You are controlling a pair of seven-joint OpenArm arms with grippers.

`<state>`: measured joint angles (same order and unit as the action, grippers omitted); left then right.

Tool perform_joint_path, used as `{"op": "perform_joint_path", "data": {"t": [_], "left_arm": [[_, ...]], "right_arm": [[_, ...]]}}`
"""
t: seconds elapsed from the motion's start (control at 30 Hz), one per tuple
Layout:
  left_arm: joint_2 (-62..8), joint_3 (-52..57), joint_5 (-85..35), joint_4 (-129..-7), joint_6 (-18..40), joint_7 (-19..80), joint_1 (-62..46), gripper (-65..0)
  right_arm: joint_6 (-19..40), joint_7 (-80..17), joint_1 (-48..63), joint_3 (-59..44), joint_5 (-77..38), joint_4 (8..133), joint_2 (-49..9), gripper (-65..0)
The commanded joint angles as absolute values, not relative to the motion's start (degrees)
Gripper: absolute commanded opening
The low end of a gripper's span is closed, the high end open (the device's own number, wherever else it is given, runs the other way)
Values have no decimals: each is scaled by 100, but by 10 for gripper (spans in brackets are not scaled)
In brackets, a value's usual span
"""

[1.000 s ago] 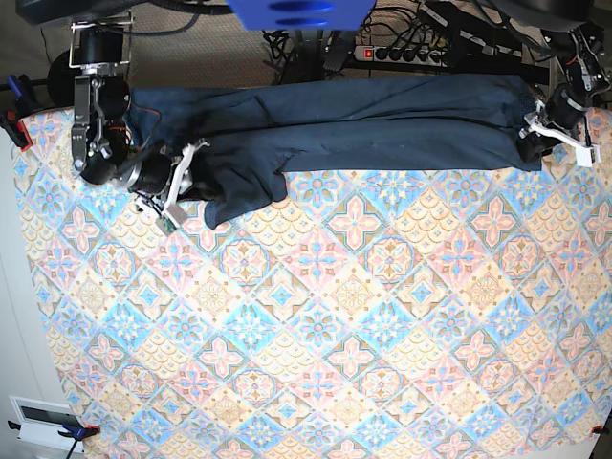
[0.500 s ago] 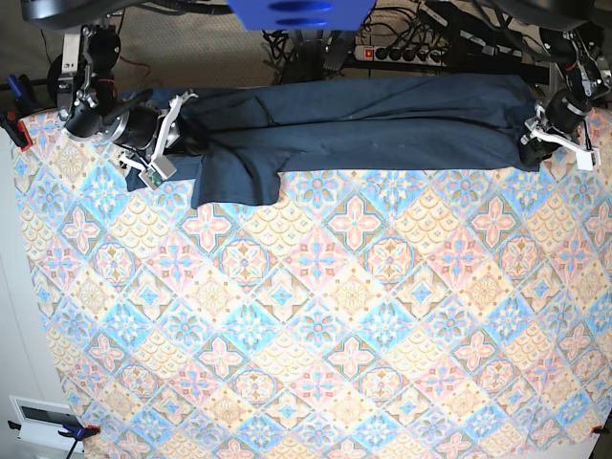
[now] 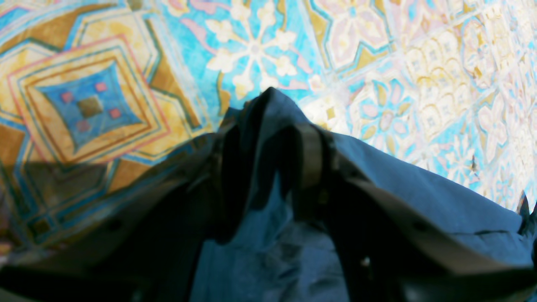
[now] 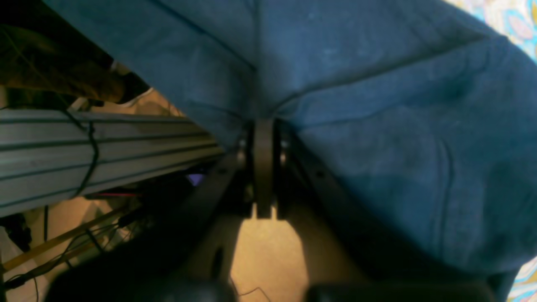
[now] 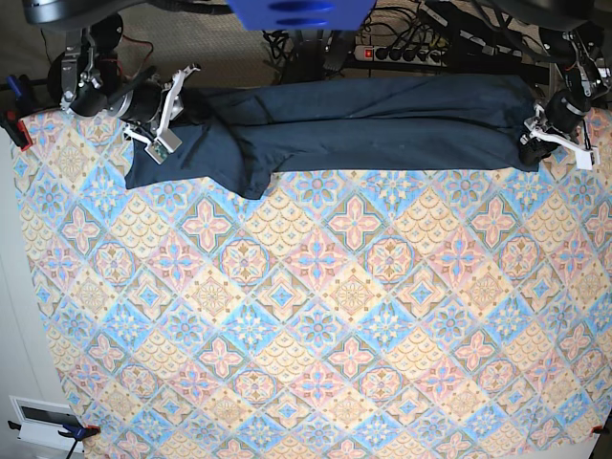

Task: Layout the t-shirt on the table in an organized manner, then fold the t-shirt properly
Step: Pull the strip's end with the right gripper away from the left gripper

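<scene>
Both tools grip the t-shirt [image 5: 363, 124], right tool [image 5: 158, 110] pinched shut on its left end, left tool [image 3: 268, 138] clamped on a bunched corner at the right, so it lies as a creased band along the surface's [image 5: 316, 325] far edge: layout unfinished, folding not started (no containers visible).

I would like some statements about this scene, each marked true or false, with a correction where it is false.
1. The t-shirt lies along the far edge of the table. True.
2. The shirt is red. False: it is dark navy blue.
3. The right gripper is shut on the t-shirt. True.
4. The shirt covers the middle of the table. False: the middle shows only the patterned cloth.
5. The left gripper has shirt fabric between its fingers. True.
</scene>
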<state>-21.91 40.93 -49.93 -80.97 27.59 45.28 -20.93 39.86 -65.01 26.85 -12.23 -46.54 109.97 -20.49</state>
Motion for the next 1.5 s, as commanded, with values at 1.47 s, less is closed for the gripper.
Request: {"op": "perform_joint_path", "data": {"t": [1.47], "left_arm": [[-2501, 4145, -5130, -8207, 2800, 4479, -2114, -439]], "right_arm": [[4000, -6686, 3011, -1815, -4725, 11125, -2246, -483]]}}
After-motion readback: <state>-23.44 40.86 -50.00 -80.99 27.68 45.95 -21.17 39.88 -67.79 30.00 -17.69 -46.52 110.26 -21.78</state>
